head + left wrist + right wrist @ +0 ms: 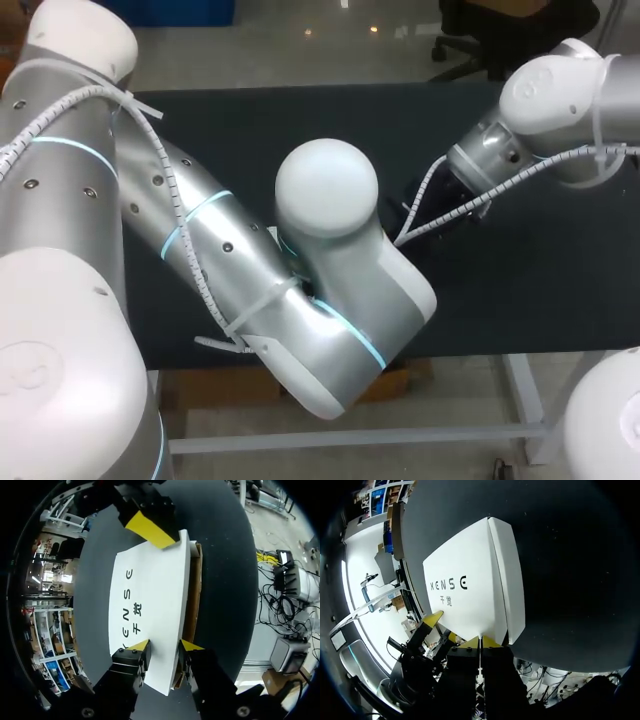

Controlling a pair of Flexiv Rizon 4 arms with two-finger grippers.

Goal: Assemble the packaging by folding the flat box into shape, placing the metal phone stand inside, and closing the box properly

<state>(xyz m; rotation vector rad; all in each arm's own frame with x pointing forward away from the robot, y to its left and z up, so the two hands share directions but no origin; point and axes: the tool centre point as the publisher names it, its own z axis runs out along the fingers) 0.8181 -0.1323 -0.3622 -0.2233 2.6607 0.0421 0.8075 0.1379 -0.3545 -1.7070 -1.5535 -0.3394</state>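
Looks like the folding step, well advanced. Shows the box (pixel 150 605) formed into a shallow white shape, with a printed top face and a narrow side face. Leaves one long side not fully closed, with a brown inner layer (pixel 192 605) showing along it. Cannot confirm the metal phone stand inside; appears in no view.

Seems held only at the far end. Has the left gripper (pixel 165 646) part open across the near end, one yellow tip on the white face and the other against the brown side. Has the right gripper (pixel 481 642) pinched on the edge of the far end, tips almost together.

Probably calls next for closing that open side: keeping one end held, pressing the side face over the brown layer, and avoiding any skew or slide of the shell.

In the head view, hides the box behind the left arm (pixel 330 290) at centre frame, with the right arm (pixel 560 110) entering from the upper right.

Rests on a dark, matte table (pixel 520 280), flat and plain, likely offering little grip to smooth card.
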